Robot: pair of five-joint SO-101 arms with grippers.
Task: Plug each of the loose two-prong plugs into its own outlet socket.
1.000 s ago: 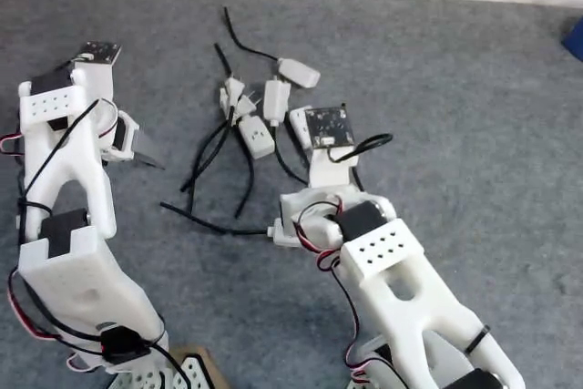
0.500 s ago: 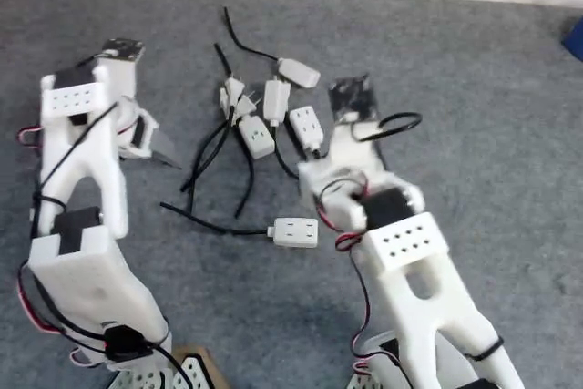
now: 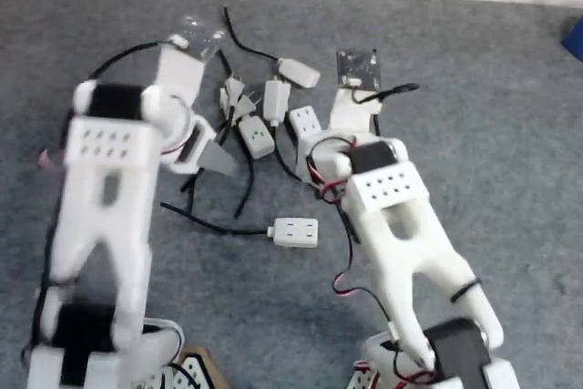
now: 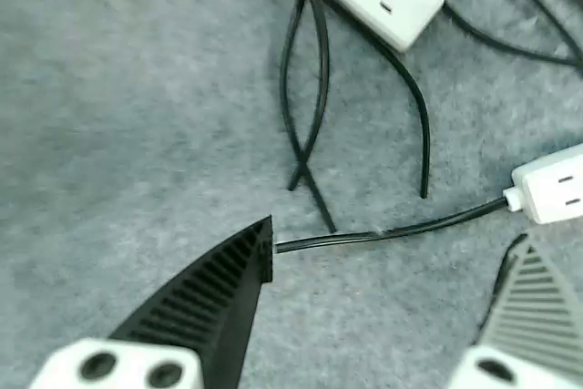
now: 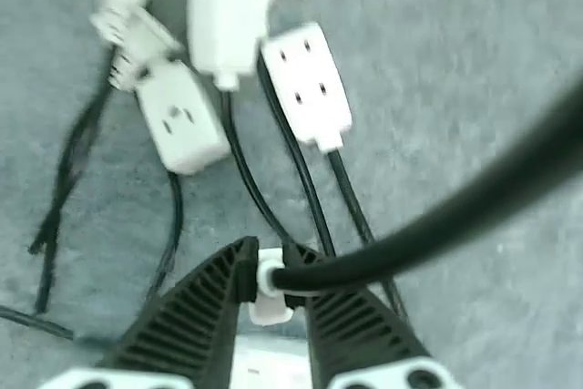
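Grey carpet (image 3: 510, 179) wide around the cords (image 4: 392, 232); left pincer (image 4: 393, 236) released, right pincer (image 5: 269, 248) closed.

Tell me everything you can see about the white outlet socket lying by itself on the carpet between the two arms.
The outlet socket is a white, plastic-looking rectangular block lying flat on the grey carpet. Its narrow slots face up with nothing plugged in. A black cord leaves one short end and runs across the carpet. It sits apart from the cluster of other sockets and plugs. The open left gripper is near it, not touching.
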